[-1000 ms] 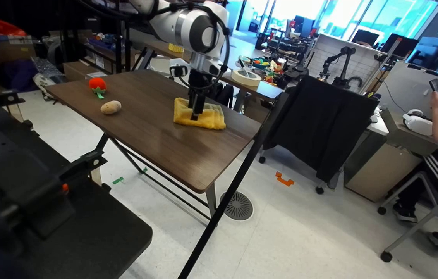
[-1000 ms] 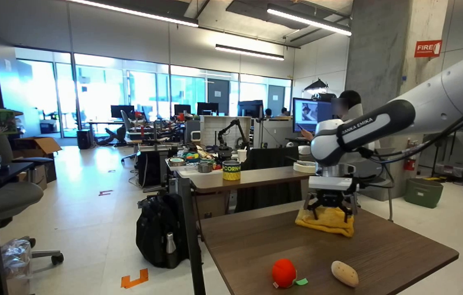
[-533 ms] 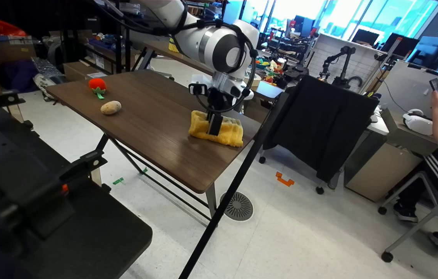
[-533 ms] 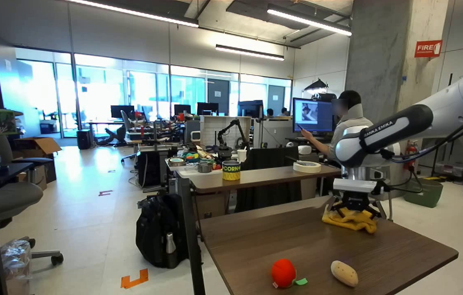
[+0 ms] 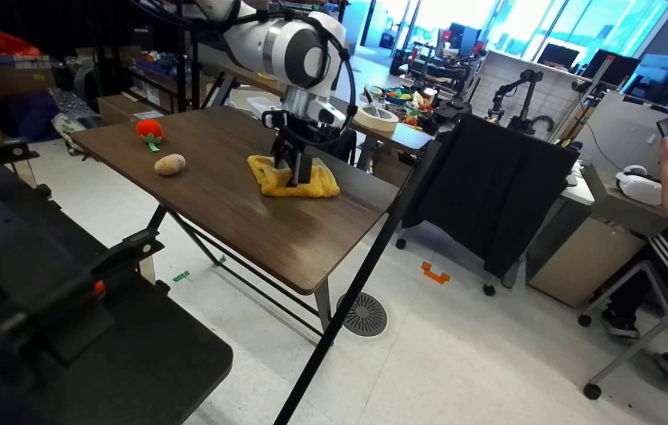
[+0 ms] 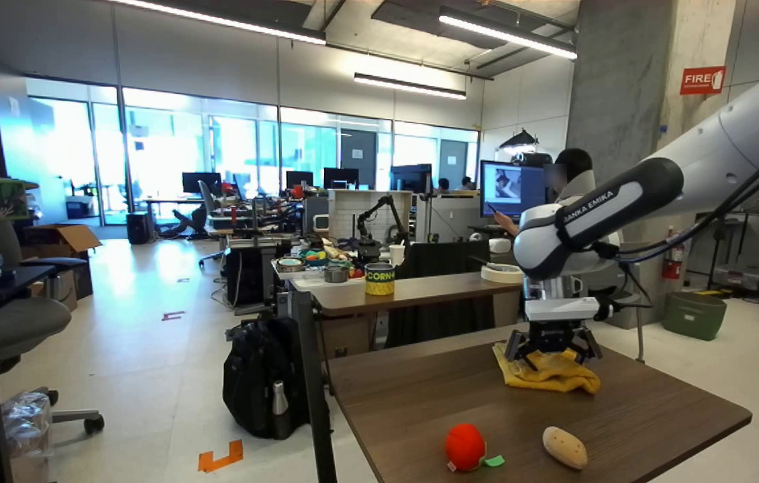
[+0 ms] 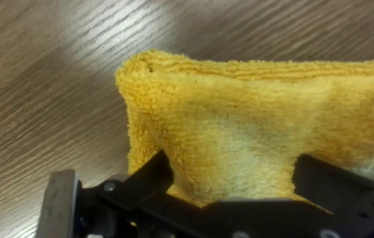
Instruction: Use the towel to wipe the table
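The yellow towel [image 5: 323,182] lies rumpled on the dark brown table [image 5: 239,206], towards the far side in an exterior view. My gripper [image 6: 557,363] is down on top of this towel [image 6: 547,381], pressing into it. In the wrist view the fingers [image 7: 155,170] stand wide apart and dent the towel [image 7: 226,99], whose fabric bulges up between them. The jaws are open and do not pinch it. One towel corner and two edges show against the bare table [image 7: 41,99]; its near part is hidden under the gripper.
A red toy [image 6: 465,447] with a green tag and a tan rounded object [image 6: 564,448] lie on the table, apart from the towel. A cart draped in black fabric [image 5: 487,189] stands beyond the table end. Behind is another desk [image 6: 433,290].
The gripper and towel slid towards the table's right end in both exterior views, then came back left to near where they were. The towel is now turned and more bunched. Gripper stays open.
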You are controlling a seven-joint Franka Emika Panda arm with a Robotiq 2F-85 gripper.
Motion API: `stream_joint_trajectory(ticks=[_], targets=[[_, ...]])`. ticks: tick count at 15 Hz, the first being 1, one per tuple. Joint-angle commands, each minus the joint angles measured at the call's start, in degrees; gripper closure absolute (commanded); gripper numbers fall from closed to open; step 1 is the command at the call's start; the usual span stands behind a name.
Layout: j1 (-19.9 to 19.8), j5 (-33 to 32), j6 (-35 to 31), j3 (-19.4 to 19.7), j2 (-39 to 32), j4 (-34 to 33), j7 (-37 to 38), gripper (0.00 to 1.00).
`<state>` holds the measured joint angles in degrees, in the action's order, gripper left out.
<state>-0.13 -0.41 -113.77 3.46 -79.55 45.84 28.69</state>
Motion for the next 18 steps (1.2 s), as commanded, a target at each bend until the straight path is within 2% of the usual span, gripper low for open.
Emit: stream_joint_trajectory(ticks=[1,3,7,13,15,18], targets=[[3.3,-2.7,-1.6,-0.3,7.1,13.8,-6.2,0.0],[4.9,-4.6,-1.1,1.1,9.3,19.0,-6.4,0.0],[5.6,-5.3,-5.7,4.9,13.7,29.6,0.3,0.0],[4.2,-2.5,-11.1,10.4,15.5,36.7,12.0,0.0],[3.9,-2.6,-12.0,10.9,15.9,37.9,14.5,0.0],[4.9,-2.8,-16.2,9.3,18.7,42.3,15.0,0.0]])
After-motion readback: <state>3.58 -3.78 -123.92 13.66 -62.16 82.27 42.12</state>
